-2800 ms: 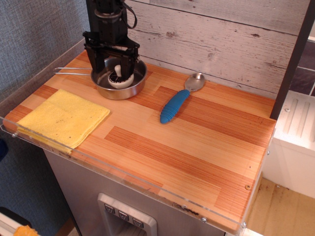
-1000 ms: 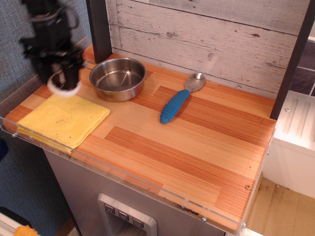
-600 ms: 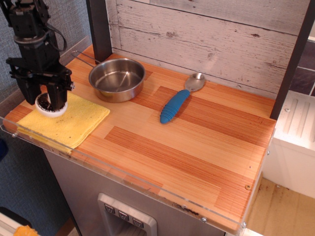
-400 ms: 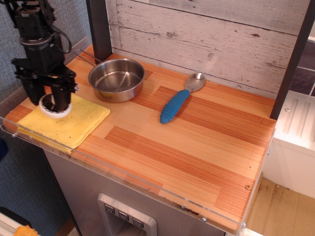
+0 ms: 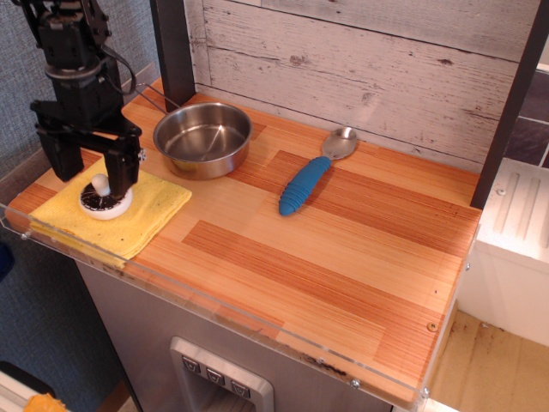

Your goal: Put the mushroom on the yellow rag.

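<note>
The mushroom [image 5: 105, 201] lies cap down on the yellow rag [image 5: 129, 219], white stem pointing up, dark gill ring showing. The rag lies flat at the front left corner of the wooden table. My gripper [image 5: 93, 168] hovers just above the mushroom with its two black fingers spread wide, one on each side of the stem, touching nothing. It is open and empty.
A steel bowl [image 5: 203, 138] with a thin wire handle stands behind the rag, close to my gripper's right finger. A blue-handled spoon [image 5: 306, 182] lies mid-table. A clear plastic lip [image 5: 171, 283] runs along the table's front and right edges. A dark post [image 5: 174, 47] stands behind the bowl.
My gripper carried the mushroom from the bowl to the rag, lowered it, then opened and rose slightly. The mushroom now rests free on the rag.
</note>
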Controlling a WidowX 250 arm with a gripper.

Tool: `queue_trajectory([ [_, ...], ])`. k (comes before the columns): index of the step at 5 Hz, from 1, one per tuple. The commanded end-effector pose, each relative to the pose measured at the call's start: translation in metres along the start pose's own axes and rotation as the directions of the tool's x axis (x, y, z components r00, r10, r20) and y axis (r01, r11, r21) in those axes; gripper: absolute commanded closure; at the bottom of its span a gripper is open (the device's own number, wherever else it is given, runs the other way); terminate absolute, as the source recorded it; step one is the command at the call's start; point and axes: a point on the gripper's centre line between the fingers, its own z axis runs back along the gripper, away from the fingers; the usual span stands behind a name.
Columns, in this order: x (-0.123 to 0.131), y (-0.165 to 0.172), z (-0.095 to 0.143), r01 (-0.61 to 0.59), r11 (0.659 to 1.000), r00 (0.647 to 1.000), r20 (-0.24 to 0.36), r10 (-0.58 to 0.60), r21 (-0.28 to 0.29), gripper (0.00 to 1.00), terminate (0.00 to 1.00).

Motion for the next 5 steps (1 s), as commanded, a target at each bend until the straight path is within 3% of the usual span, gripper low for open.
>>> queue_trajectory([
  [1,0.003,-0.005,0.059,0.021,1.000,0.991,0.130,-0.022,0.003,0.00,0.00],
  [4,0.013,-0.010,0.059,0.079,0.997,0.989,0.125,-0.078,0.001,0.00,0.00],
  [5,0.013,-0.010,0.059,0.079,0.997,0.989,0.125,-0.078,0.001,0.00,1.00],
])
